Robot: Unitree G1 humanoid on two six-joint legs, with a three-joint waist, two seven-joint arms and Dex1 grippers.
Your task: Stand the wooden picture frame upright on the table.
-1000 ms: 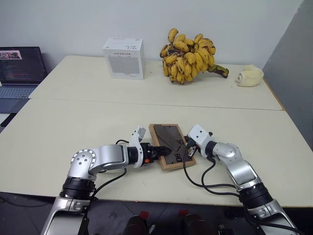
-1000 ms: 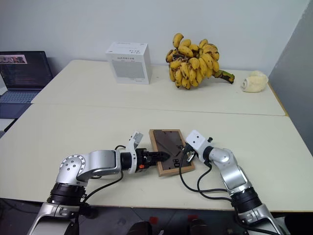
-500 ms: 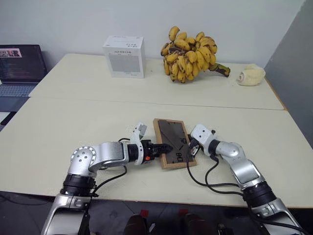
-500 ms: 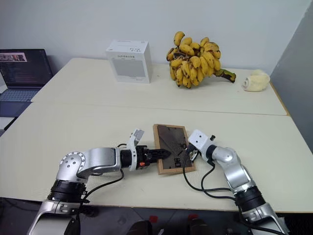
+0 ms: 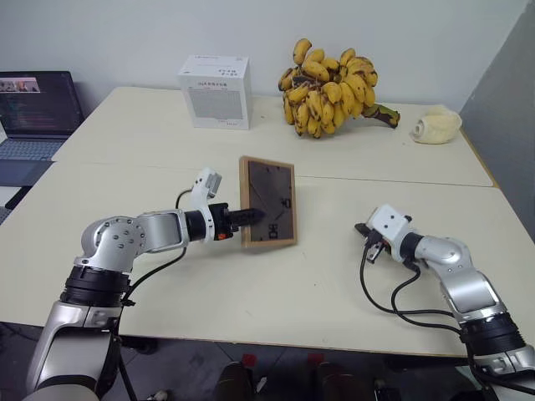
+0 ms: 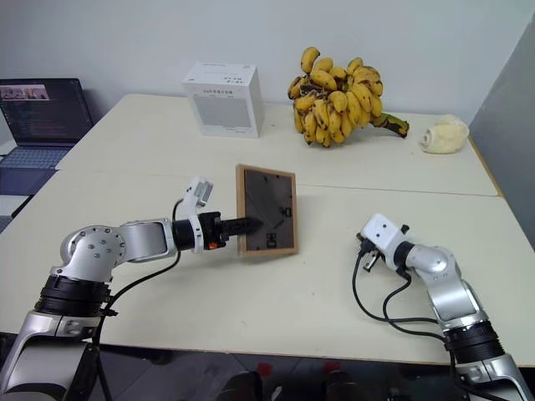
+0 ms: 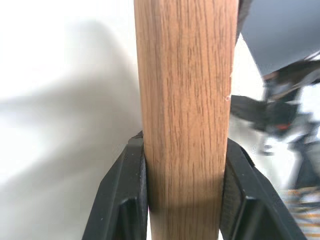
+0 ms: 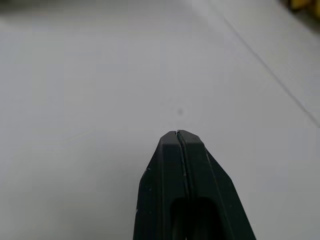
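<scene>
While the left gripper [image 5: 251, 218] clamps the wooden picture frame [image 5: 268, 203] by its left side rail, the frame is held roughly upright over the near half of the table [image 5: 276, 288], dark back panel toward the camera, its lower edge at or just above the tabletop — contact cannot be confirmed from the head views. The left wrist view shows both black fingers [image 7: 125, 200] pressed flat against the two faces of the light-wood rail, a firm pinch with no visible slip. The right gripper [image 8: 177, 137] is empty, its fingers pressed together, moving over bare table well to the right of the frame. Judgement: the step in hand is raising the frame to stand. To set it down well, the bottom rail should land flat, with the frame leaning slightly back onto its fold-out stand; whether that stand is deployed cannot be told from these views, so the grip ought not to be let go until the frame bears its own weight. Release should be slow and straight out sideways, lest a finger drag the rail. Writing: small black markings on the back panel's lower right — illegible. The white box [image 5: 215, 80] carries fine print, unreadable; the laptop [image 5: 37, 113] screen text likewise.
</scene>
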